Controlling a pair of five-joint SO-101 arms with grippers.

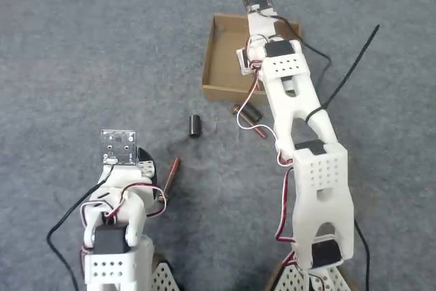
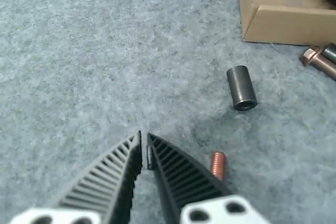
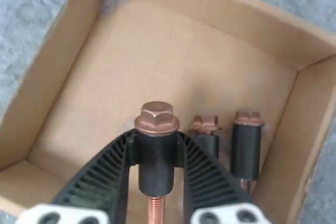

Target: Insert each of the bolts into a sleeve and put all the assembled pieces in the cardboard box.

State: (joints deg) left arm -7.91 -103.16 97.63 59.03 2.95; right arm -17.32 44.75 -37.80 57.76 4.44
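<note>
Risk here: released from this height, the sleeved bolt (image 3: 156, 163) could knock the 2 pieces (image 3: 245, 142) already in the cardboard box (image 3: 252, 30), or shed its sleeve. The right gripper (image 3: 156, 137) is clamped narrow on it above the box; the left gripper (image 2: 144, 139), nearly closed and empty, sits beside a loose bolt (image 2: 218, 164)

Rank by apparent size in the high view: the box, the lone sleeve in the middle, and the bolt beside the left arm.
1. box, by far the largest.
2. bolt, longer than the sleeve but thin.
3. sleeve, shorter but thicker.
By area the bolt and the sleeve look close, so their order is unsure.
</note>
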